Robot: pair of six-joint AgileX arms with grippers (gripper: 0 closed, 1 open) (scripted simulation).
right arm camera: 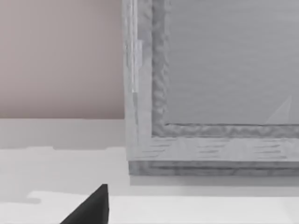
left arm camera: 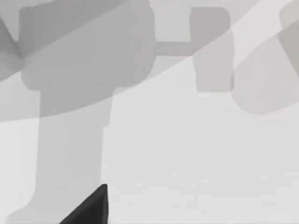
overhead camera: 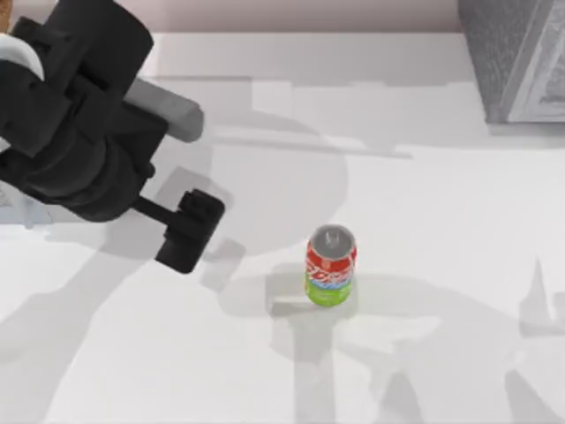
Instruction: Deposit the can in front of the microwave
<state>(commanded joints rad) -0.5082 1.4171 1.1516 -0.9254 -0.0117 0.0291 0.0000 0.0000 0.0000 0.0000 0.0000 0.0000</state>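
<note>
Can [overhead camera: 331,266]: upright on the white worktop [overhead camera: 424,212], near centre, nothing touching it; silver top with pull tab up, red over lime-green.
Left hand [overhead camera: 187,231]: black, above the worktop just left of the can, apart from it; cannot tell whether released or clenched.
Box [overhead camera: 516,55]: speckled grey with a light framed panel, far right corner, well apart from the can; possibly the microwave, no dials visible.
Right wrist view: box front [right arm camera: 219,79] close, standing on the worktop.
</note>
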